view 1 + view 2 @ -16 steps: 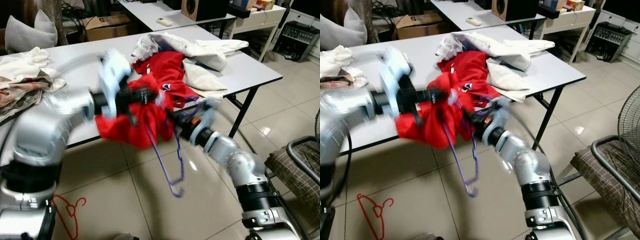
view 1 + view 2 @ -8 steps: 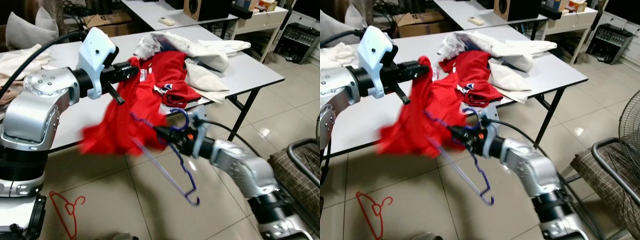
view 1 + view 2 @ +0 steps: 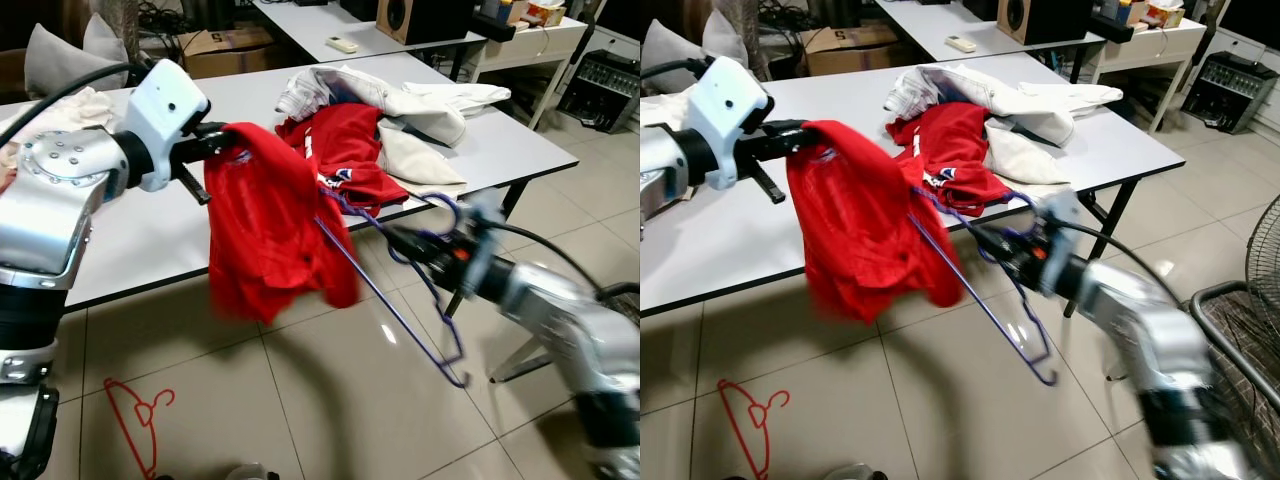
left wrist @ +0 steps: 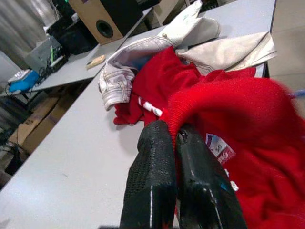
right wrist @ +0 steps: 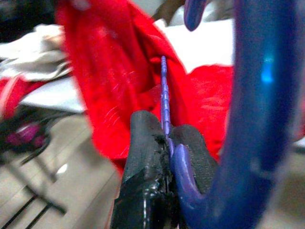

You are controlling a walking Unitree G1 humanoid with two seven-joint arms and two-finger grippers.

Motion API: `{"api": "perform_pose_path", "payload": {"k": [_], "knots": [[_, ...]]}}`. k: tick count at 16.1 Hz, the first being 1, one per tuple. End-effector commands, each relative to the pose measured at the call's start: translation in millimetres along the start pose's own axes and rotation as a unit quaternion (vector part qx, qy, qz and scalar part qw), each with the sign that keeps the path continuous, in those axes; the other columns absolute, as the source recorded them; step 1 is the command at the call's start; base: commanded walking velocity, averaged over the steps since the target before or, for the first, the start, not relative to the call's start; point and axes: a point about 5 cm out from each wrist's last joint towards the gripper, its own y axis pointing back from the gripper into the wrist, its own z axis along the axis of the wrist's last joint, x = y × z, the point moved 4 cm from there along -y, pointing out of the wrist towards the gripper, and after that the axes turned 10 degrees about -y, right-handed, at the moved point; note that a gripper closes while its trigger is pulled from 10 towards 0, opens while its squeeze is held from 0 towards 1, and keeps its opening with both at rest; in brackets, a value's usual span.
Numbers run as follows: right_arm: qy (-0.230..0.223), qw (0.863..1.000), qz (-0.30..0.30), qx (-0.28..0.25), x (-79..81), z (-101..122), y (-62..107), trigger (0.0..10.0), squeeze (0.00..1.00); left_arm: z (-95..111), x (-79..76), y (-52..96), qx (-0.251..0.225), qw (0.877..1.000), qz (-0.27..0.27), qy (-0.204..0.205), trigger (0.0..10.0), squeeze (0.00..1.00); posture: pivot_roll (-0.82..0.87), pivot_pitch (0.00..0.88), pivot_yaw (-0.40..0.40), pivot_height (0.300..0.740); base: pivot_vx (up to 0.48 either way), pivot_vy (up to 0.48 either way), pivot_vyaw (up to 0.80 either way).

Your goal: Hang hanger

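With the left end effector [image 3: 222,136] pinched on the red shirt's [image 3: 262,230] collar above the desk [image 3: 150,235] edge, the right end effector [image 3: 398,243], clamping the purple hanger [image 3: 400,300], should probably steer its upper arm into the neck opening.

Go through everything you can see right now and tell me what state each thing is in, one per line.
Left gripper: shut, pinching the red shirt's collar.
Red shirt: lifted, hanging beside the table edge.
Right gripper: shut on the purple hanger.
Purple hanger: held in the air, one end in the shirt.
Second red garment: crumpled on the table.
White clothes: heaped on the table.
Red hanger: lying on the floor.
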Motion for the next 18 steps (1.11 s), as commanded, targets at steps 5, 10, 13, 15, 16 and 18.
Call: {"api": "perform_pose_path", "payload": {"k": [5,10,13,15,16,18], "knots": [[-0.002,0.993,0.098,0.070,31.5,-12.1,22.9,10.0,0.00,13.6,-2.4,-8.2,-0.028,0.999,-0.018,-0.005,0.0,0.00,-0.04,0.000,0.020,0.740,0.000,0.000,0.00],[-0.026,0.994,0.081,0.072,29.3,-10.8,40.9,10.0,0.00,8.6,-4.1,-8.0,-0.018,1.000,-0.009,0.011,0.0,0.00,-0.04,0.000,0.017,0.740,0.000,0.000,0.00],[-0.021,0.991,0.070,0.116,30.2,-26.3,46.5,10.0,0.00,5.2,-2.8,-7.4,-0.009,1.000,-0.001,0.017,0.0,0.00,-0.05,0.000,0.021,0.740,0.000,0.000,0.00],[-0.020,0.997,-0.068,0.038,-10.7,-7.9,49.0,10.0,0.00,2.0,-1.3,-7.4,-0.005,1.000,0.006,0.027,0.0,0.00,-0.05,0.000,0.029,0.740,0.000,0.000,0.00],[-0.050,0.997,-0.059,-0.026,-6.8,6.8,55.5,10.0,0.00,-1.5,-0.4,-6.6,-0.002,0.999,0.015,0.043,0.0,0.00,-0.06,0.000,0.029,0.740,0.000,0.000,0.00],[-0.074,0.996,0.004,-0.039,17.4,5.4,64.0,10.0,0.00,-9.0,3.8,-4.9,0.008,0.996,0.044,0.074,0.0,0.00,-0.06,0.000,0.031,0.740,0.000,0.000,0.00]]}}
